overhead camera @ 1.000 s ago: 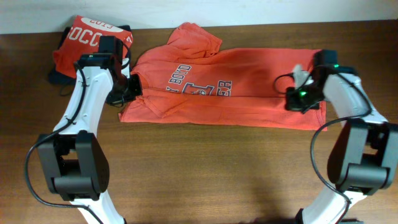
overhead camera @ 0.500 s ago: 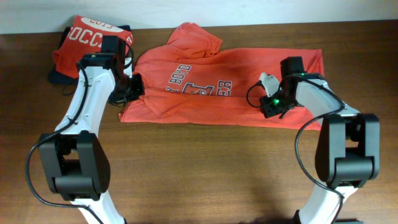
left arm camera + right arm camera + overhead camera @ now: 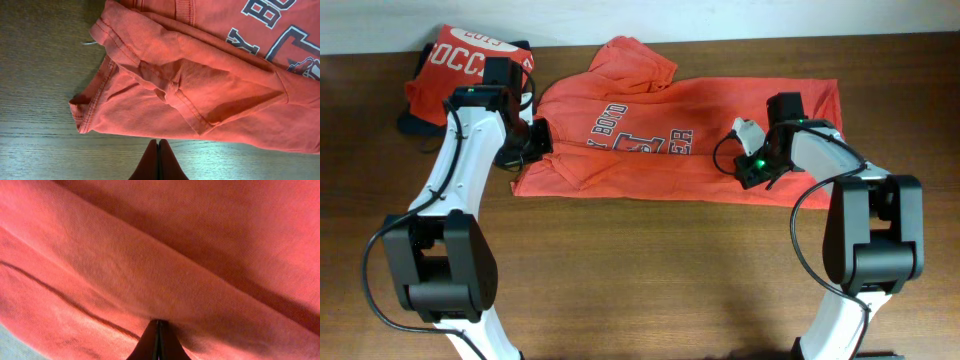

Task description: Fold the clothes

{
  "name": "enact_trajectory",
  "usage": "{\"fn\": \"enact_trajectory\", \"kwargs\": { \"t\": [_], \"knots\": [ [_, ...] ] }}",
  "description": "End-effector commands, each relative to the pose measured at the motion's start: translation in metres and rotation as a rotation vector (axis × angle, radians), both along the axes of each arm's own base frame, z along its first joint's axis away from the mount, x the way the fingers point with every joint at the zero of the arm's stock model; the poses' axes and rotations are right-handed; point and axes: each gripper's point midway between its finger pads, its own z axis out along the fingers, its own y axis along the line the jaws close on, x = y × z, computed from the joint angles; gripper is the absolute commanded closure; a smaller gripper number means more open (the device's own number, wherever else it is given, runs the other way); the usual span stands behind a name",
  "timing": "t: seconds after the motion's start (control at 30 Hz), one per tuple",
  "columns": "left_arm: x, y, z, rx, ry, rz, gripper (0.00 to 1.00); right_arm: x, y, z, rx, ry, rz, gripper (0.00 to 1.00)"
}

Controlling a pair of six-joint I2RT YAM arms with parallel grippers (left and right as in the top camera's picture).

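The wooden worktop [image 3: 650, 270] carries an orange-red T-shirt [image 3: 660, 150] spread across the upper middle, with a folded shirt [image 3: 460, 60] at upper left. The left pincer [image 3: 158, 146] is closed and empty beside the hem. The right pincer [image 3: 159, 324] is closed, tips against cloth.

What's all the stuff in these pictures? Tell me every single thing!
spread T-shirt: one, orange-red with navy-and-white lettering, middle of the table.
folded T-shirt: one, orange-red with white lettering, back left.
dark item: one, nearly black, under the folded T-shirt; kind unclear.
table: one, brown wood, beneath everything.
wall: one, white, along the back.
left gripper: one, shut, by the spread T-shirt's hem.
right gripper: one, shut on the spread T-shirt.
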Motion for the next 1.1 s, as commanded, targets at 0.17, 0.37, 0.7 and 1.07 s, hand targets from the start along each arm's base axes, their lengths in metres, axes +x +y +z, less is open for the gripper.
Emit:
{"fn": "enact_trajectory", "kwargs": {
  "t": [0.17, 0.37, 0.7, 1.07],
  "knots": [
    [0.002, -0.003, 0.001, -0.013, -0.004, -0.009, 1.00, 0.020, 0.003, -0.004, -0.006, -0.041, 0.009, 0.96],
    [0.002, -0.003, 0.001, -0.013, -0.004, -0.009, 0.99, 0.025, 0.003, -0.002, -0.002, -0.059, -0.006, 0.96],
    [0.006, -0.003, 0.001, -0.013, -0.021, -0.009, 0.99, -0.024, -0.007, -0.004, -0.012, 0.153, -0.051, 0.96],
    [0.008, -0.003, 0.002, -0.014, -0.029, -0.010, 1.00, -0.048, -0.058, -0.003, -0.031, 0.294, -0.278, 0.96]
  ]
}}
